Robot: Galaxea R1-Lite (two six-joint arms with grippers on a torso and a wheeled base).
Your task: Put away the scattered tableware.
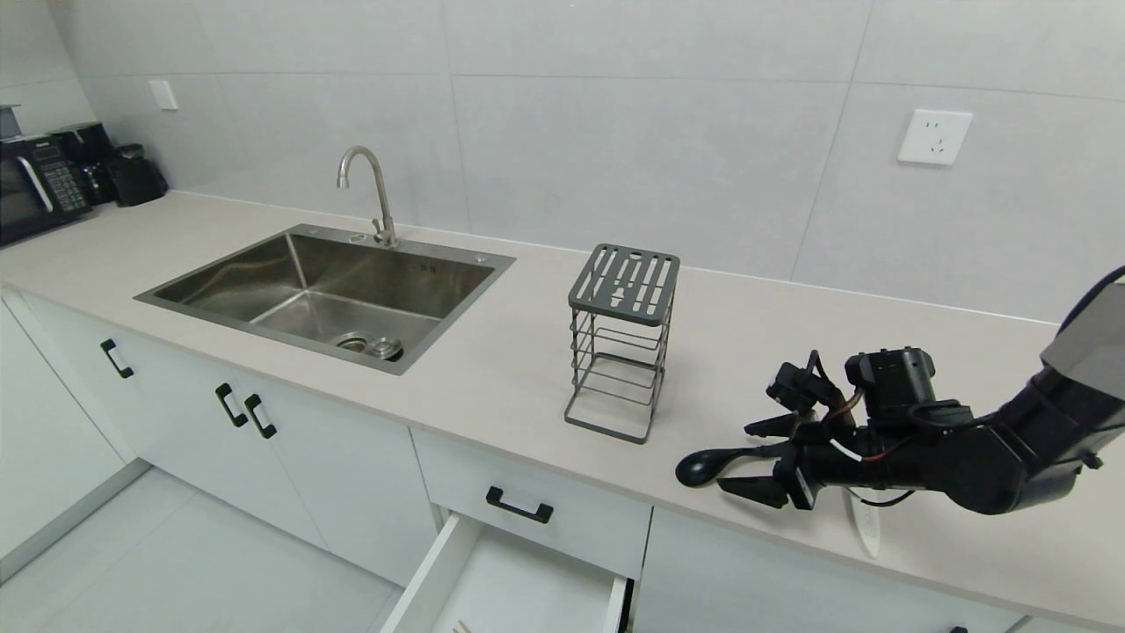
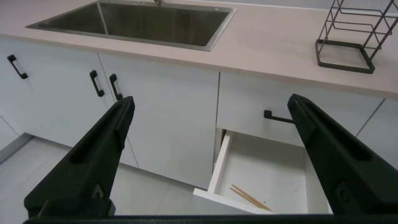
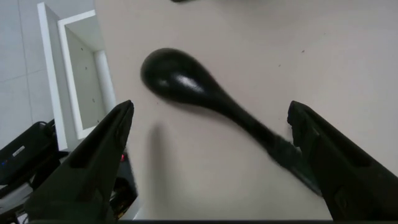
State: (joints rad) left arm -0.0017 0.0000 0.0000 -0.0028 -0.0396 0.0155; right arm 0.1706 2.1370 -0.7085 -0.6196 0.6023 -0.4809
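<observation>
Left tool (image 2: 211,102), wide, faces open drawer (image 2: 218,163) holding chopsticks (image 2: 250,197); right tool (image 1: 743,457), wide, straddles black spoon (image 1: 699,468).

I'm looking at a grey tiled wall (image 1: 659,132) carrying a white socket (image 1: 934,136). A beige countertop (image 1: 492,369) is holding a steel sink (image 1: 387,272), and white cabinets (image 1: 176,418) are standing on a pale floor (image 1: 132,571).

One black spoon (image 1: 701,468) between the spread fingers of the right gripper (image 1: 743,457), one white utensil (image 1: 866,527) under its wrist, one wire rack (image 1: 622,343) near it, one sink (image 1: 395,277) and one faucet (image 1: 373,180) well apart, and two chopsticks (image 2: 250,197) in one open drawer (image 2: 219,163) below the left gripper (image 2: 211,101).
</observation>
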